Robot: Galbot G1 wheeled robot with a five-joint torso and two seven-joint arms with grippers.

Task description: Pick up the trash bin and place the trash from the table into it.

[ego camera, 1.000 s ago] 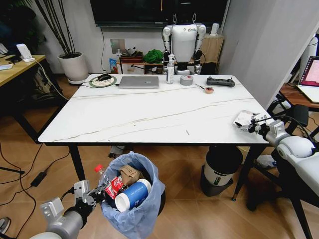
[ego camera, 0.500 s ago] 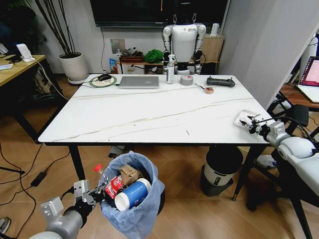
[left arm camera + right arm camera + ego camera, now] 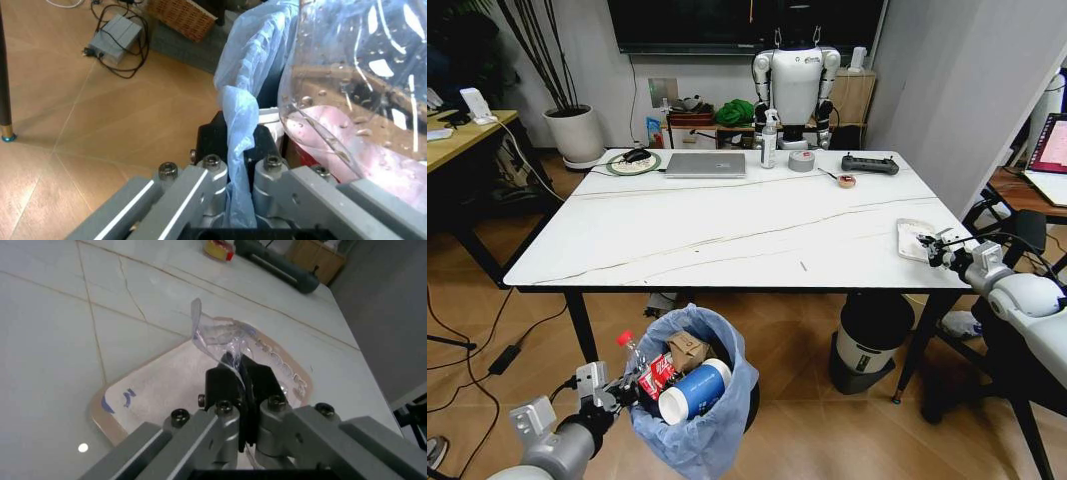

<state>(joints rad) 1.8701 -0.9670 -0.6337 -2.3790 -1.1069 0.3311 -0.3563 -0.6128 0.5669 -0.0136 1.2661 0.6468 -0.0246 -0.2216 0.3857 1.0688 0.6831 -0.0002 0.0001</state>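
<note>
We are pinching the bin [image 3: 695, 395] liner in our left gripper [image 3: 233, 150], keeping it reachable; right gripper [image 3: 239, 372] jaws are nipping a wrapper [image 3: 200, 385] off the tabletop [image 3: 727, 230].

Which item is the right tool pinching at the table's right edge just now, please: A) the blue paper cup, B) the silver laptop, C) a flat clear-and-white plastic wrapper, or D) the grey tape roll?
C: the right tool is shut on the clear flap of a flat white plastic wrapper lying on the table, while the blue paper cup sits in the trash bin.
</note>
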